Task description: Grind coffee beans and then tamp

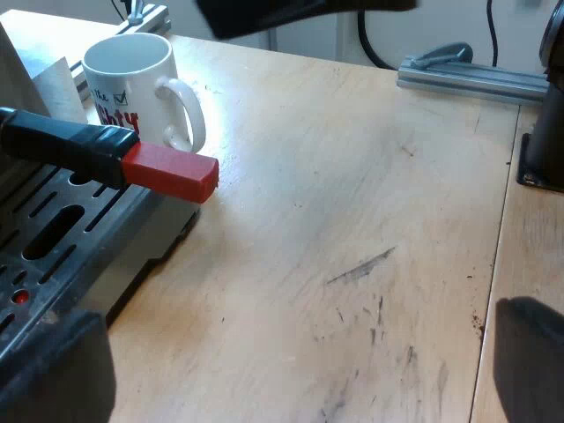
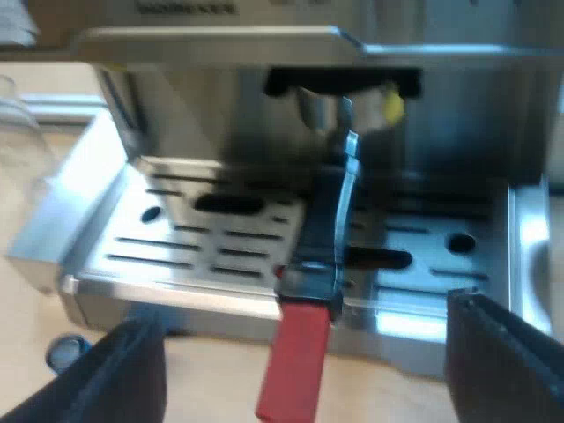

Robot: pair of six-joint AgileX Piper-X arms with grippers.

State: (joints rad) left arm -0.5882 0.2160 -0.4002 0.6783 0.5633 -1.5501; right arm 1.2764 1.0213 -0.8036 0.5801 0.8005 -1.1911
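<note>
Holder of metal with a dark handle ending in red [image 2: 319, 238] sits locked into the front of the steel espresso machine [image 2: 220, 115], its handle reaching out over the slotted drip tray [image 2: 176, 242]. I judge it stiff and fairly heavy. The dark grip just behind the red end is the place to take it, though smooth plastic may slip under a light pinch. Right gripper [image 2: 304, 366] hangs before that red end, jaws spread wide on either side, holding nothing. Left gripper [image 1: 291, 370] hovers over the wooden table [image 1: 352, 220], jaws likewise apart and empty. White printed mug [image 1: 132, 79] stands just beside the tray, near the handle — a turn that way could knock it.
</note>
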